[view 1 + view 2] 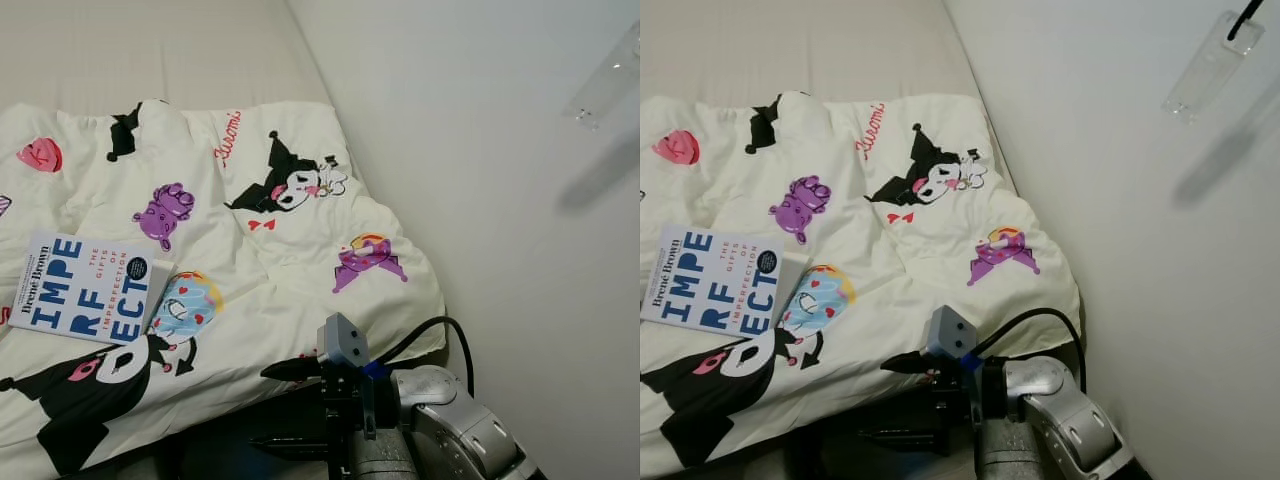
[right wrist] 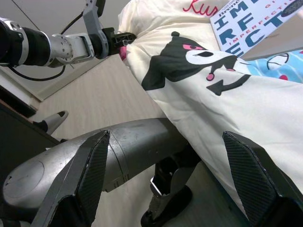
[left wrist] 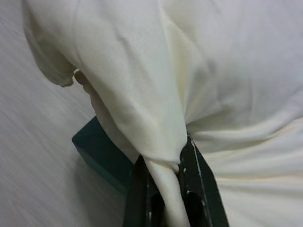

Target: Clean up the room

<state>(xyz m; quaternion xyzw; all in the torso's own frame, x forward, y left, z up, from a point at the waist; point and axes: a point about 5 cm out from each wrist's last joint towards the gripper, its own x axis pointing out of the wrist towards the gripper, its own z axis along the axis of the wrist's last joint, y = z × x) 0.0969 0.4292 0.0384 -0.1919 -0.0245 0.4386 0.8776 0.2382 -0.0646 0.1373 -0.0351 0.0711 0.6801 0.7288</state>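
Observation:
A cream comforter (image 1: 290,260) printed with cartoon figures lies rumpled over the bed. My left gripper (image 3: 163,158) is shut on a pinched fold of the comforter (image 3: 142,71). In the right wrist view the left gripper (image 2: 124,38) holds the cloth at the bed's far corner. My right gripper (image 1: 285,405) hovers open at the bed's near edge, fingers pointing left, with nothing between them. A white and blue book (image 1: 85,285) rests on the comforter at the left.
A white wall (image 1: 500,200) runs close along the bed's right side, with a clear plastic piece (image 1: 1210,65) hanging on it. Bare sheet (image 1: 150,50) shows at the back. A dark teal block (image 3: 102,156) sits under the held fold. Wooden floor (image 2: 109,99) lies beside the bed.

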